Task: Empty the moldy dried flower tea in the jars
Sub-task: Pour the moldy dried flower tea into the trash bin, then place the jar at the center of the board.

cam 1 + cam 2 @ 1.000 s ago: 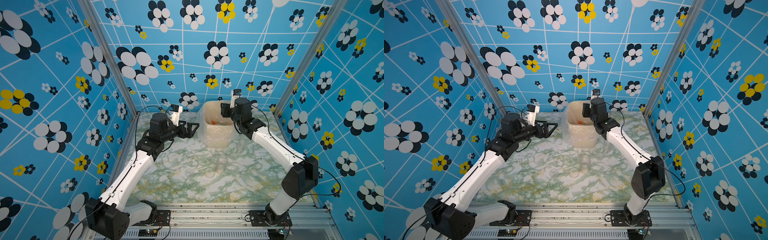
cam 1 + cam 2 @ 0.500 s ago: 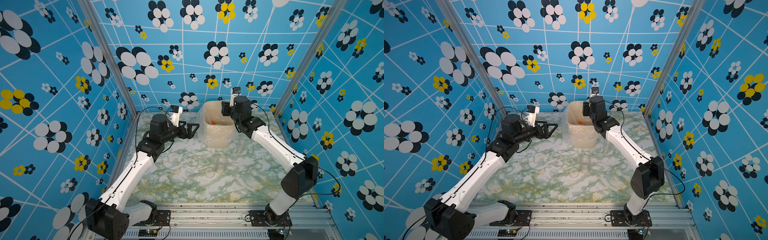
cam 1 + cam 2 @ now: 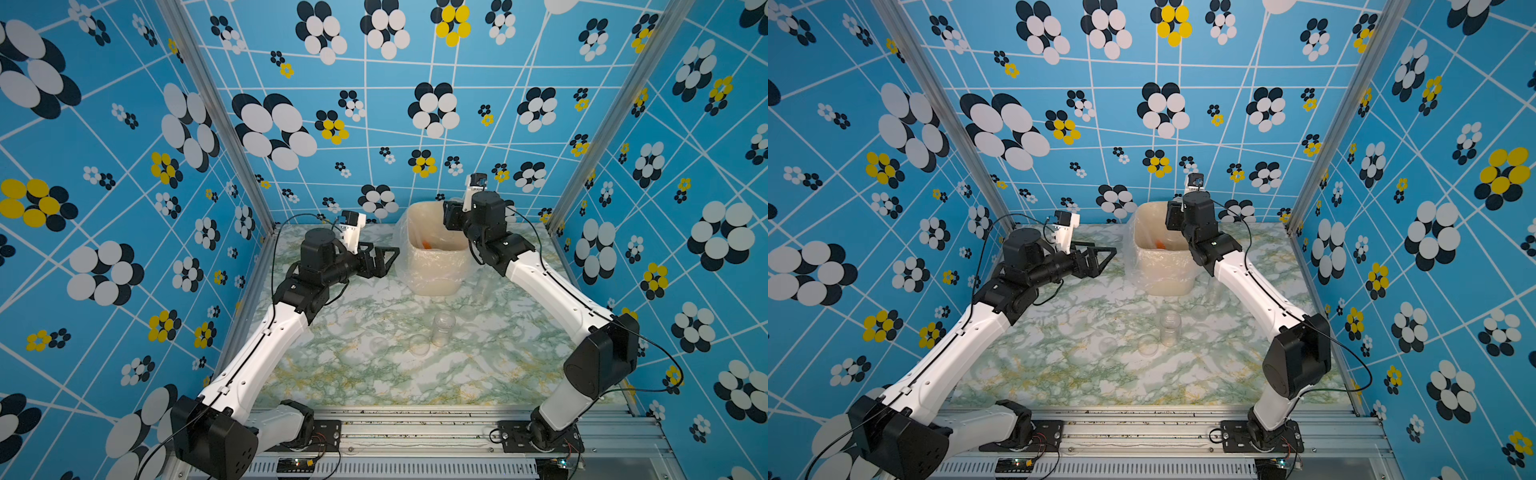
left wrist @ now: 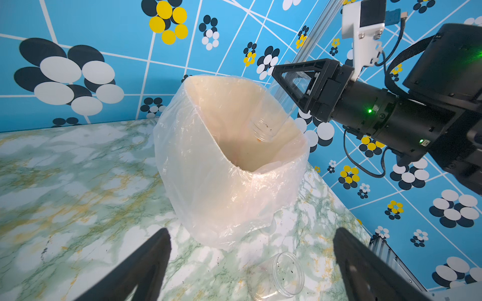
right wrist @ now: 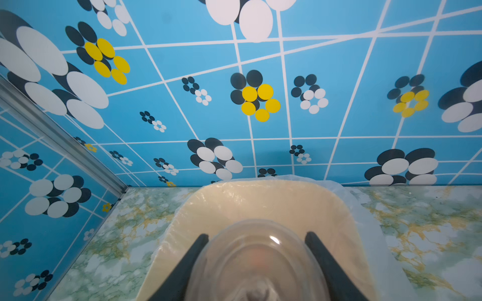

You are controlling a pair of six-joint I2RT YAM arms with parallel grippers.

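Note:
My right gripper is shut on a clear jar, which it holds tilted mouth-down inside the top of the beige lined bin. The left wrist view shows this jar nearly empty, with only dark specks on its wall. Orange-red tea bits lie inside the bin. In both top views my left gripper hovers open and empty just left of the bin. An empty jar stands upright mid-table. Another empty jar lies on its side by the bin's foot.
Two clear round lids lie flat left of the upright jar, and a third lid lies nearer the bin. The bin stands at the back of the marble table. Patterned walls close three sides.
The right wrist has shifted very slightly over the bin, still holding the jar. The left arm has stayed still.

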